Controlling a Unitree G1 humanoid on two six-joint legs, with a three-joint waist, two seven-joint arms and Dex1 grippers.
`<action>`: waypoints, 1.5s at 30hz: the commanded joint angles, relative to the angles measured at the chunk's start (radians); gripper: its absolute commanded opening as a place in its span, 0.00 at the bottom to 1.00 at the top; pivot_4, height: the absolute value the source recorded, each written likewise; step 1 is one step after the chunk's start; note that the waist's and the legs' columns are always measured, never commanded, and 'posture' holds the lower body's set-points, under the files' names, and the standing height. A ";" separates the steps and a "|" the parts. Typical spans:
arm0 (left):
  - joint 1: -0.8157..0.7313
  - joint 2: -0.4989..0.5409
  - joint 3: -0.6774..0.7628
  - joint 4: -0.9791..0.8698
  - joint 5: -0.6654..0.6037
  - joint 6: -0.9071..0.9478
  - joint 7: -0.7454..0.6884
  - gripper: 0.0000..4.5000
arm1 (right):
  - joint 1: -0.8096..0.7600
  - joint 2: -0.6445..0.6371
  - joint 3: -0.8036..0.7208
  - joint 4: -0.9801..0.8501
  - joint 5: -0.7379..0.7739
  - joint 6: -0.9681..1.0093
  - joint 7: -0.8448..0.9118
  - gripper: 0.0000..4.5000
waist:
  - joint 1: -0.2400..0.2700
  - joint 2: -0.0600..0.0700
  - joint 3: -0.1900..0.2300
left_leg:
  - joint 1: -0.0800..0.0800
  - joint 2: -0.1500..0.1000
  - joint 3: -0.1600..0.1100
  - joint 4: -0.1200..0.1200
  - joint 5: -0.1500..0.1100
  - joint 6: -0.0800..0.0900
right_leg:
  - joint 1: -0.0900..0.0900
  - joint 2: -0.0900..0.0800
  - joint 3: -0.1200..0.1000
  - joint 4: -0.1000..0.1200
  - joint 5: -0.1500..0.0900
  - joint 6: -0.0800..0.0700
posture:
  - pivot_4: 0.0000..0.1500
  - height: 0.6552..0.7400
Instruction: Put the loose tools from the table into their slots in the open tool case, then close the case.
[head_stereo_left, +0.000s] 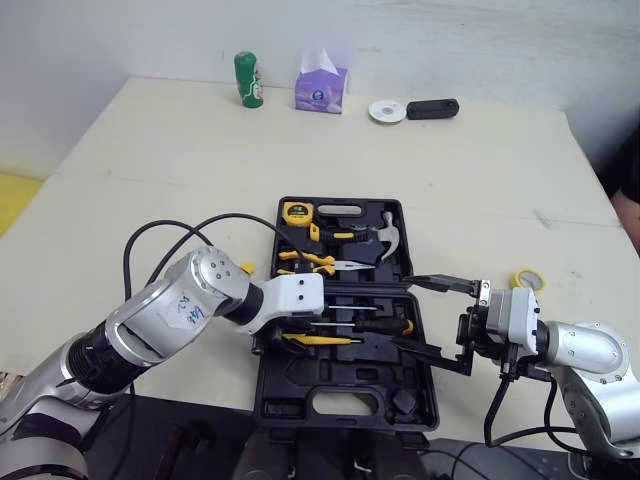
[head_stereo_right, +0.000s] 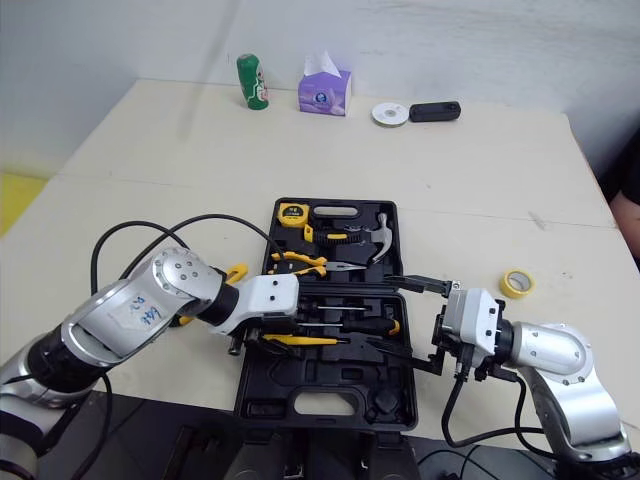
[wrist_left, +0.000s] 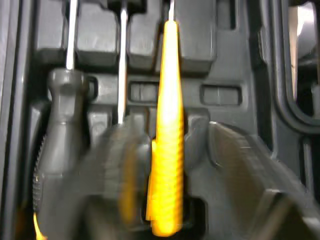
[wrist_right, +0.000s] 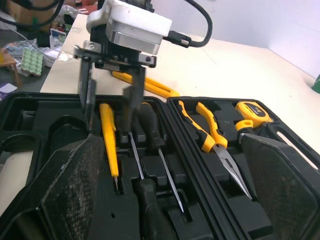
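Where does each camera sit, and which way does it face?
Left eye view: on the head, facing down onto the open tool case; both arms show.
Right eye view: same scene from alongside.
Left wrist view: close above the yellow screwdriver; own jaws show.
Right wrist view: across the case toward the left gripper; own jaws show.
Both wrist views share that screwdriver.

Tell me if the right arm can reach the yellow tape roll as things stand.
Probably yes. The yellow tape roll lies on the table beside the right wrist, nothing between. But the right gripper, fingers open, points away over the tool case, so it must turn back.
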 joint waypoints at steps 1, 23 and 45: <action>-0.006 0.014 0.019 0.004 -0.008 -0.022 -0.006 0.90 | -0.014 0.006 0.000 -0.006 0.007 -0.017 0.001 1.00 | 0.000 0.000 0.000 | 0.000 0.000 0.000 0.000 0.000 0.000 | 0.000 0.000 0.000 0.000 0.000 0.000 | 1.00 1.00; 0.328 -0.158 0.467 0.256 -0.222 -0.674 -0.055 0.44 | 0.013 -0.028 -0.072 0.047 0.010 -0.056 0.021 1.00 | -0.003 0.000 0.000 | -0.001 0.000 -0.001 0.004 -0.001 0.002 | 0.000 -0.001 -0.001 0.000 0.000 0.000 | 1.00 1.00; 0.471 -0.206 0.360 0.333 -0.086 -0.854 -0.062 0.01 | 0.047 -0.039 -0.081 0.054 0.019 -0.062 0.052 1.00 | -0.002 0.000 0.000 | -0.001 0.001 0.000 0.005 -0.004 0.003 | 0.000 -0.001 -0.001 -0.002 0.000 0.000 | 1.00 1.00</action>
